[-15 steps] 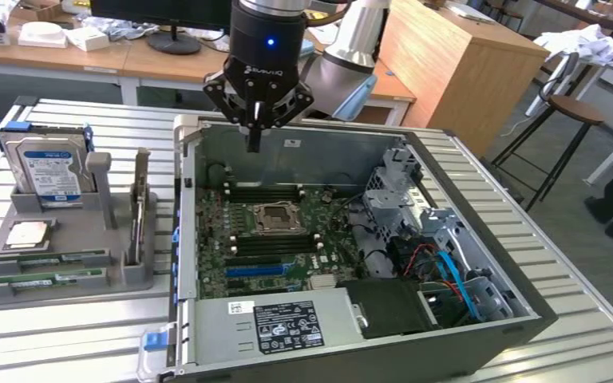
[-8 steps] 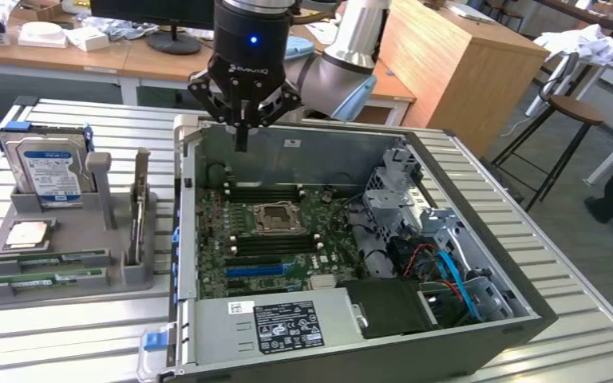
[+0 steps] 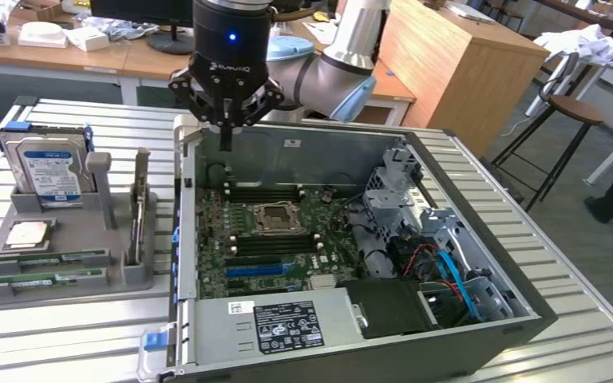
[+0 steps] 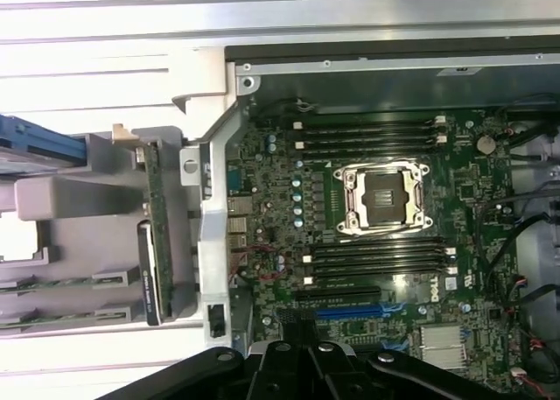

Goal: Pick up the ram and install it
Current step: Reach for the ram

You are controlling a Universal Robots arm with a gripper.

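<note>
Gripper closed; arm holds it vertical above the computer case.

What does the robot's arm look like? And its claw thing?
The arm is made of round, shiny silver-grey tubes, with a light blue cap on one joint. Its last part is black, with a tiny blue light glowing on it. The gripper is black too, built from jointed bars that narrow toward the tip, with small white lettering.

The motherboard reads DELL; the gripper seems branded Robotiq.
</note>
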